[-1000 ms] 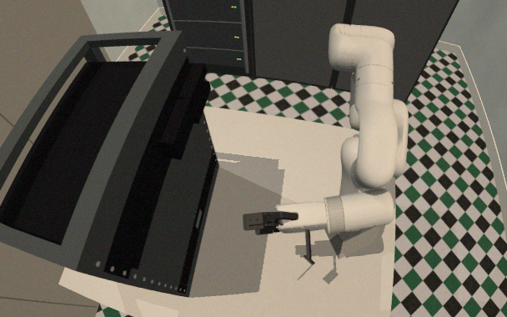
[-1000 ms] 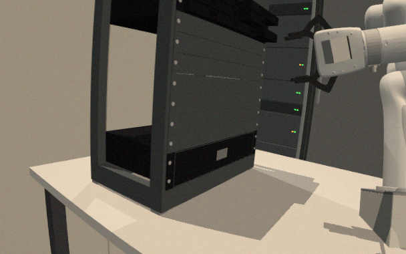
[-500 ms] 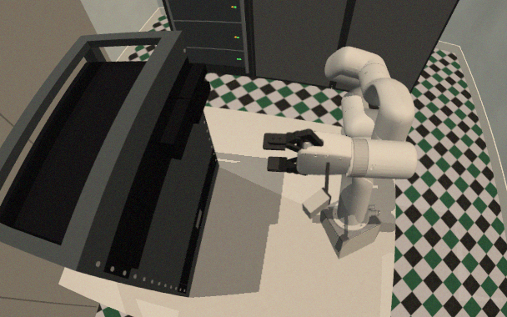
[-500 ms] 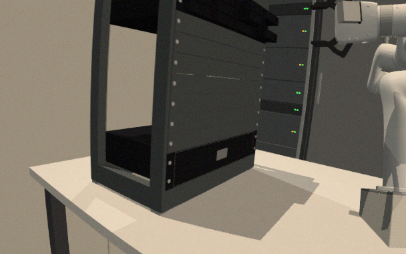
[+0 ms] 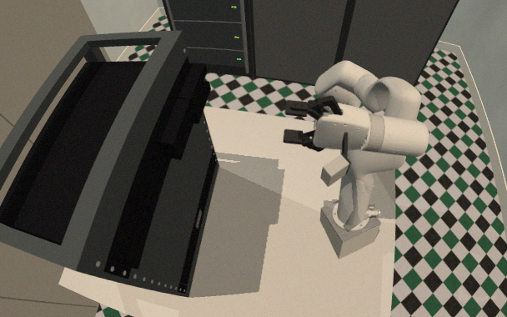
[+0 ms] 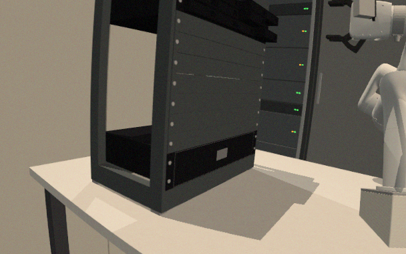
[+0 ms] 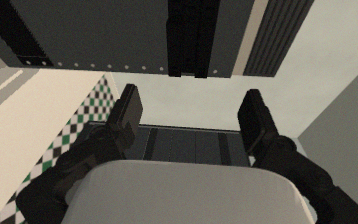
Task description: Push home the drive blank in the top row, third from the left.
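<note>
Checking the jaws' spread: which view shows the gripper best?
Wrist: the gripper fills the frame, both fingers wide apart, nothing between. Top shows it small beside the rack; exterior crops it at the edge.

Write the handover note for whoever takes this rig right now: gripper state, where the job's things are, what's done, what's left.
Gripper: open, holding nothing, raised near the height of the rack's top, facing the rack front but clear of it.
Rack: upright on the table, untouched as far as the views show.
Storage chassis: at the top of the rack, dark blanks jutting out from its front; the separate rows and positions are hard to pick out.
Done: the approach only, no contact yet.
Left: line up on the top-row blank third from the left, push it home flush, back off; leave the other three alone.
</note>
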Motion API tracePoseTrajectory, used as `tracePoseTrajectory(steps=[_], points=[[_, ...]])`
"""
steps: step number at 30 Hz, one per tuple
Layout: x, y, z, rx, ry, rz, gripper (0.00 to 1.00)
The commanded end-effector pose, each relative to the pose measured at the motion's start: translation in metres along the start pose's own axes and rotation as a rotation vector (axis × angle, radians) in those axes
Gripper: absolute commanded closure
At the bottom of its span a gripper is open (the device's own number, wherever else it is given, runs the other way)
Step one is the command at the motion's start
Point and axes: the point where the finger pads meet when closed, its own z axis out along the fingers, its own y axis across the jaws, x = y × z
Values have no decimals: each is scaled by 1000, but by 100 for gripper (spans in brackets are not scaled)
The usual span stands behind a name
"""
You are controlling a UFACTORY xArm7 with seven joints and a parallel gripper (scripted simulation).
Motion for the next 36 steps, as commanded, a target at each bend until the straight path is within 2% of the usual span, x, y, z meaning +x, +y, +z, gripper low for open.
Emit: tracePoseTrajectory(steps=[1,25,30,36], points=[[-5,2,-2,-7,-3,8,0],[-7,3,-2,-9,-6,11,0],[-2,7,12,-9,-6,11,0],[7,14,44,-9,-6,11,0]])
